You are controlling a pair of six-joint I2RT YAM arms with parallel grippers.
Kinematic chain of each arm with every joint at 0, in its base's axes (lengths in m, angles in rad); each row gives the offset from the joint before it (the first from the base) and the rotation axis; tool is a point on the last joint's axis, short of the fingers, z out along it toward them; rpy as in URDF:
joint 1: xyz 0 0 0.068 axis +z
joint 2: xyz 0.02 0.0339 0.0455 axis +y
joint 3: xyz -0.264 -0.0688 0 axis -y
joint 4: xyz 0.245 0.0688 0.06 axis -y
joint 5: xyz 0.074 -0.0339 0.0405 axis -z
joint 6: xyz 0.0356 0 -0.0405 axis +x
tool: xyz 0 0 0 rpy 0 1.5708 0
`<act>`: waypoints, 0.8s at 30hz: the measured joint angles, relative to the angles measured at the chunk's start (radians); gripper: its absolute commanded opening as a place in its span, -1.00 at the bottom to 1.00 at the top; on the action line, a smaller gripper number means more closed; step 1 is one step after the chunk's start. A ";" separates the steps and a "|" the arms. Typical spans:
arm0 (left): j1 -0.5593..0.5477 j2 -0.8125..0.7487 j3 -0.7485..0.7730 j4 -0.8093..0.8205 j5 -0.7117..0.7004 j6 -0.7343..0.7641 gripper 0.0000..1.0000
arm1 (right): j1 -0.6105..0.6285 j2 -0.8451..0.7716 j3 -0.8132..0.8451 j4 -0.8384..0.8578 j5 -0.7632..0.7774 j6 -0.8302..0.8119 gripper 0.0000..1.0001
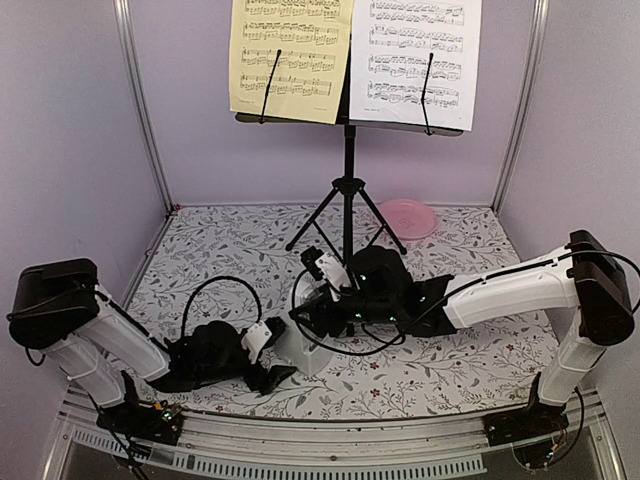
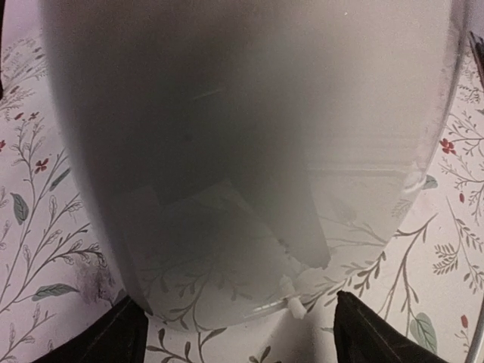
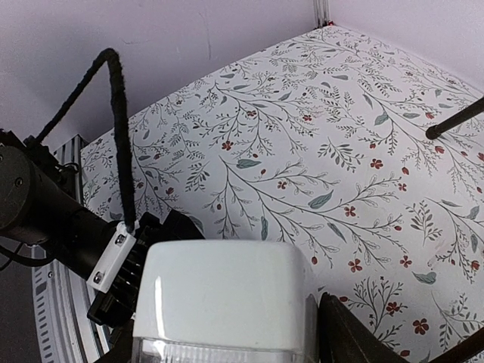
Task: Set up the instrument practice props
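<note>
Metronome stands at 6 o'clock from the stand. The right gripper has its jaws clenched on it. The left gripper has its jaws flanking it, but they do not grip.

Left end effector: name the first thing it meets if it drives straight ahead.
The pale-grey metronome, filling the left wrist view directly ahead of the left end effector; whether it touches is unclear.

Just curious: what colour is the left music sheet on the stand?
Pale yellow; the left sheet shows best from the top camera.
</note>
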 measured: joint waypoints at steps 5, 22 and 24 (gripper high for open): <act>0.000 0.009 0.000 0.009 -0.010 0.003 0.55 | 0.000 -0.002 -0.003 0.002 0.000 0.004 -0.10; 0.000 0.009 -0.006 0.015 -0.026 0.021 0.25 | -0.001 -0.002 -0.003 0.008 -0.016 0.010 -0.10; 0.000 0.009 -0.006 0.015 -0.026 0.023 0.25 | -0.001 -0.002 -0.003 0.008 -0.016 0.010 -0.09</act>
